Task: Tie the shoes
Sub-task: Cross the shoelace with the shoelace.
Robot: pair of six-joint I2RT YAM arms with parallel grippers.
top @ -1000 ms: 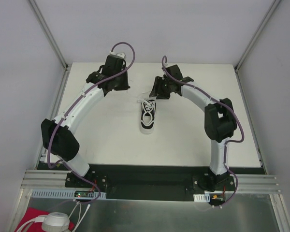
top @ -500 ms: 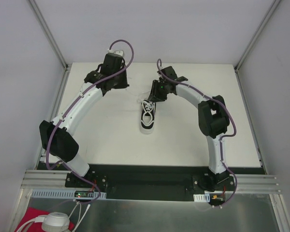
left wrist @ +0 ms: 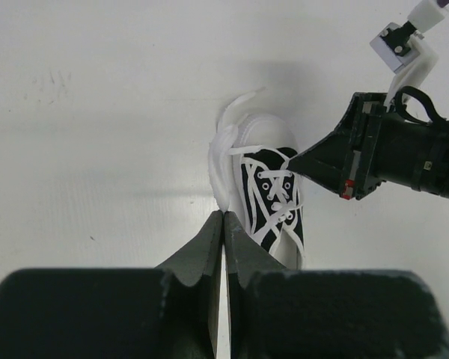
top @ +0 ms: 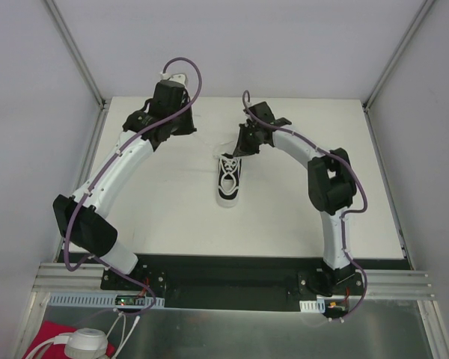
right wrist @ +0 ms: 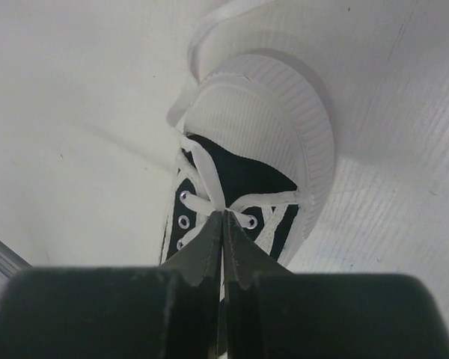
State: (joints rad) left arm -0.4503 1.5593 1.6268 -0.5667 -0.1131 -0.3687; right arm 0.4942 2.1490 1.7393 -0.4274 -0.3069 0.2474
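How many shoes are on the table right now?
1. The black sneaker lies near the middle of the table. No second shoe shows in any view.

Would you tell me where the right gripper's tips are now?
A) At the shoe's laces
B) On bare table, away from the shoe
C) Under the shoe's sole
A: the right wrist view shows the right gripper shut on the laces atop the shoe.
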